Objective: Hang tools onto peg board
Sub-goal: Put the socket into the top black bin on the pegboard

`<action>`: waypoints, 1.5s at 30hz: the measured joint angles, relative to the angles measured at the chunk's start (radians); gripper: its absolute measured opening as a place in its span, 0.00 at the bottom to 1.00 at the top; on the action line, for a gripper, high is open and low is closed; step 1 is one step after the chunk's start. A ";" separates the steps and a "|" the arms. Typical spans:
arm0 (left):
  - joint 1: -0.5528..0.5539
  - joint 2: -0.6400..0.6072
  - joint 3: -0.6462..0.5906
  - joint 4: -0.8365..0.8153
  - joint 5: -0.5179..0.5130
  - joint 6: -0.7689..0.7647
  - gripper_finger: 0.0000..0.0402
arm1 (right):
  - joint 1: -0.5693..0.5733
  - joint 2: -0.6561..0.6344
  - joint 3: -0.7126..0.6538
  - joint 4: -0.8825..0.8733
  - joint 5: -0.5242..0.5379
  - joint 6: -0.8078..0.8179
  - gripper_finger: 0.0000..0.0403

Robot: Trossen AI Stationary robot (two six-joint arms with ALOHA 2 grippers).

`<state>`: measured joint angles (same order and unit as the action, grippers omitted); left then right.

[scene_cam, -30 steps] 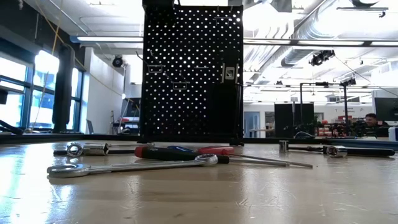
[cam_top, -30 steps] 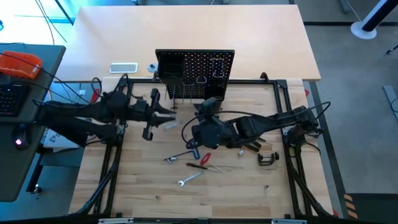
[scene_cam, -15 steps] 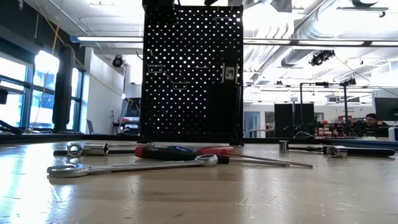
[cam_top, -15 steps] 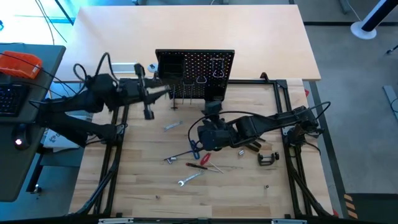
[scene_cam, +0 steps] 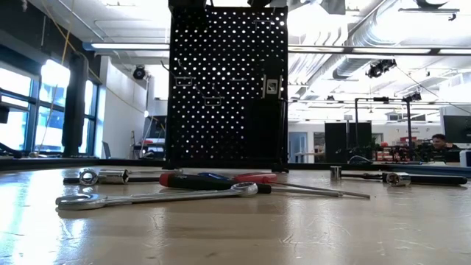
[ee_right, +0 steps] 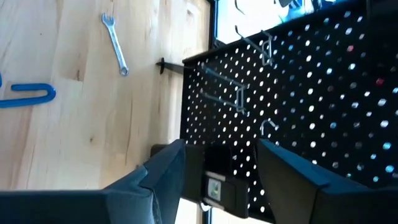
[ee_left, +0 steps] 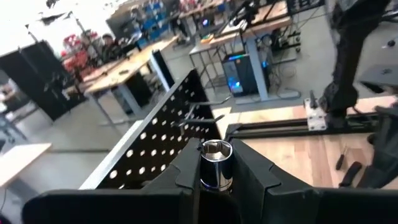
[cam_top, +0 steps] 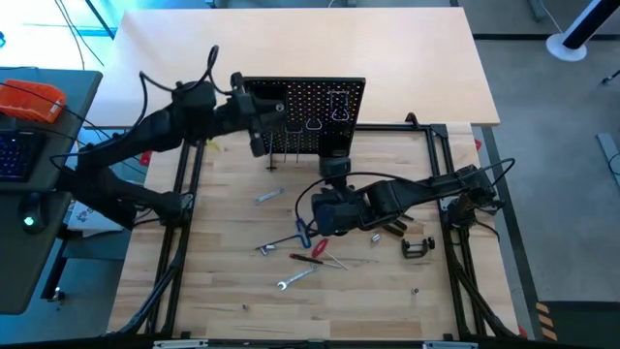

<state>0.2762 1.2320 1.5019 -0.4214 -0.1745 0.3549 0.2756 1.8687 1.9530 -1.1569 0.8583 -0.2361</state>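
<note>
The peg board (cam_top: 303,116) stands upright at the table's far edge, a black holed panel with metal hooks and a small black bin (ee_right: 217,180). My left gripper (cam_top: 259,134) is raised at the board's left end, shut on a silver socket (ee_left: 216,163). My right gripper (cam_top: 334,170) is open just in front of the board's lower part, its fingers standing either side of the bin in the right wrist view. On the table lie a blue T hex key (cam_top: 303,233), a red-handled screwdriver (cam_top: 318,248), silver wrenches (cam_top: 295,278), black pliers (cam_top: 392,228) and a black C-clamp (cam_top: 417,246). My left gripper pinches the silver socket by its round side wall (ee_left: 214,177) between the two fingers (ee_left: 183,171). The socket's open hex end points back toward the wrist. It is lifted clear of the table.
A small wrench (cam_top: 268,196) lies on the table left of centre. In the low view a long wrench (scene_cam: 158,196), a socket (scene_cam: 103,176) and the screwdriver (scene_cam: 221,179) lie in front of the board. Bare wood lies along the table's near edge.
My left gripper has risen a little and travelled toward the far edge, to the peg board's left end, carrying the socket with it.
</note>
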 joint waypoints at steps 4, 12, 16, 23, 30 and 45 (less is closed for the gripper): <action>0.031 0.011 0.019 -0.022 -0.016 -0.053 0.13 | 0.000 0.000 0.000 -0.035 -0.002 0.032 0.48; 0.061 0.009 0.047 -0.110 -0.074 -0.099 0.15 | 0.000 0.000 0.000 -0.037 -0.002 0.034 0.48; 0.077 0.010 0.047 -0.161 -0.071 -0.111 0.15 | 0.000 0.000 0.000 -0.032 -0.002 0.030 0.48; 0.080 0.014 0.047 -0.170 -0.072 -0.114 0.18 | 0.000 0.000 0.000 -0.028 -0.002 0.030 0.48; 0.080 0.014 0.047 -0.159 -0.075 -0.111 0.27 | 0.000 0.000 0.000 -0.028 -0.002 0.030 0.48; 0.025 -0.045 0.047 -0.086 -0.011 -0.043 0.39 | 0.000 0.000 0.000 -0.044 -0.001 0.026 0.48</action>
<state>0.3008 1.1871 1.5486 -0.5072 -0.1856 0.3124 0.2752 1.8687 1.9530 -1.2005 0.8578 -0.2100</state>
